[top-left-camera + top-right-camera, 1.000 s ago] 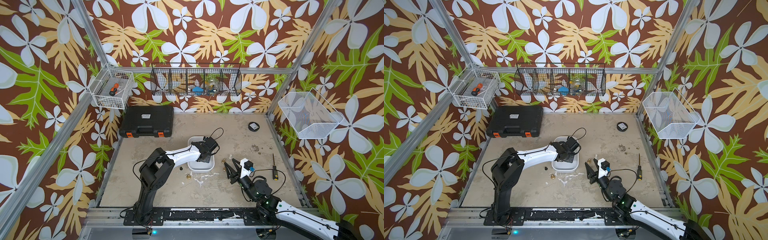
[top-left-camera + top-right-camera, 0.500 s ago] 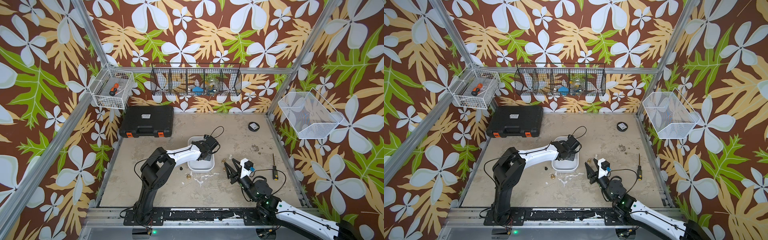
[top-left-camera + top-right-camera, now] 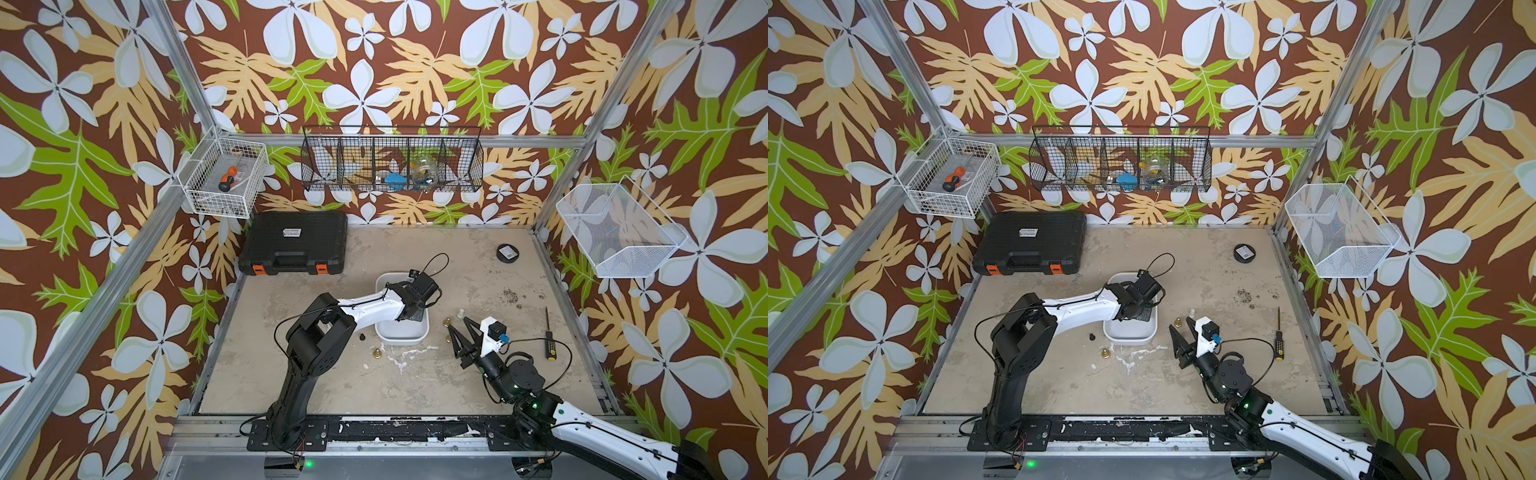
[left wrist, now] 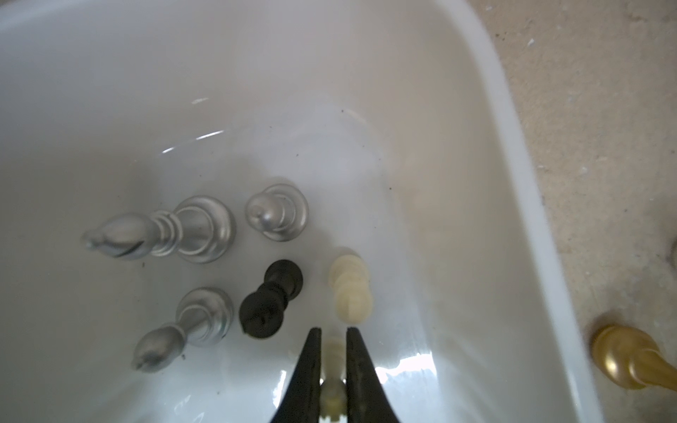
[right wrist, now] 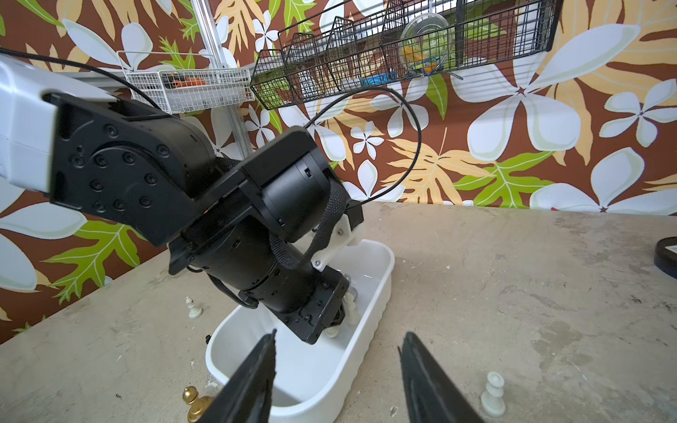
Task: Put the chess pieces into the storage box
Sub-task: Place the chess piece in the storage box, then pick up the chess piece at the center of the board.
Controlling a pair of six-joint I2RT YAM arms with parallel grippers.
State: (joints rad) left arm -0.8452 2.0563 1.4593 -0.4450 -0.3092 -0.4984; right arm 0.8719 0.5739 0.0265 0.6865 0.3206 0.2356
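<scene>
Left end effector [image 4: 333,331] is inside the storage box [image 4: 513,121], clenched on a cream chess piece [image 4: 332,397]. Also in the box: three silver pieces [image 4: 276,212], one black piece [image 4: 271,296], one loose cream piece [image 4: 350,289]. Right end effector [image 5: 339,334] is released and empty, just beside the box. Gold pawn [image 5: 194,399] and white pawn [image 5: 494,393] are on the table [image 5: 513,293] near the box.

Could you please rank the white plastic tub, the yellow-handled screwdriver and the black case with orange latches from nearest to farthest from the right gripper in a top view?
From the right gripper:
1. White plastic tub, just left.
2. Yellow-handled screwdriver, to the right.
3. Black case with orange latches, back left.
</scene>
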